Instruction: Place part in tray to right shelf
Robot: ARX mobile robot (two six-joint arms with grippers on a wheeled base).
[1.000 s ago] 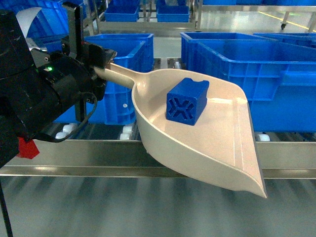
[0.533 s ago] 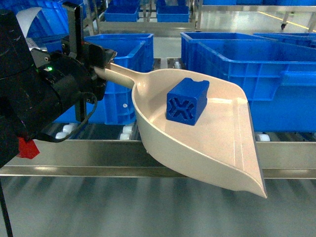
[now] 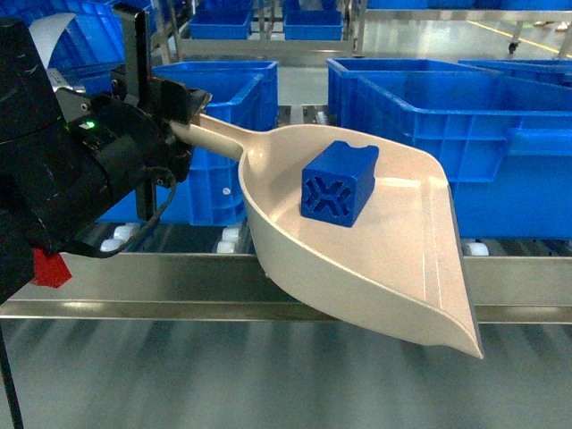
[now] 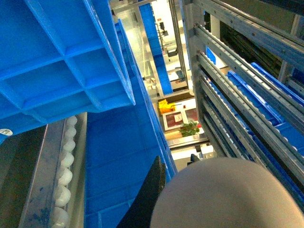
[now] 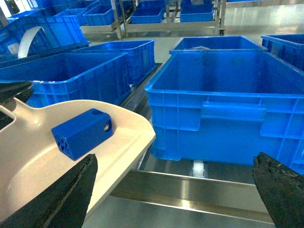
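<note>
The beige tray (image 3: 393, 259) hangs tilted over the right shelf's steel front beam (image 3: 161, 286), its lip lowest at the front right. The blue part (image 3: 338, 182) rests inside it, with the X-ribbed end facing me. My left gripper (image 3: 183, 112) is shut on the tray's handle. The left wrist view shows one black finger (image 4: 149, 194) against the handle's rounded end (image 4: 228, 194). In the right wrist view the part (image 5: 82, 133) lies in the tray (image 5: 33, 156) at the left, and my right gripper (image 5: 175, 164) is open and empty over the beam (image 5: 190, 190).
Large blue crates stand on the shelf rollers behind the tray, one on the right (image 3: 465, 134) and one on the left (image 3: 223, 134). White rollers (image 3: 228, 237) show beneath them. More crates and racks fill the background.
</note>
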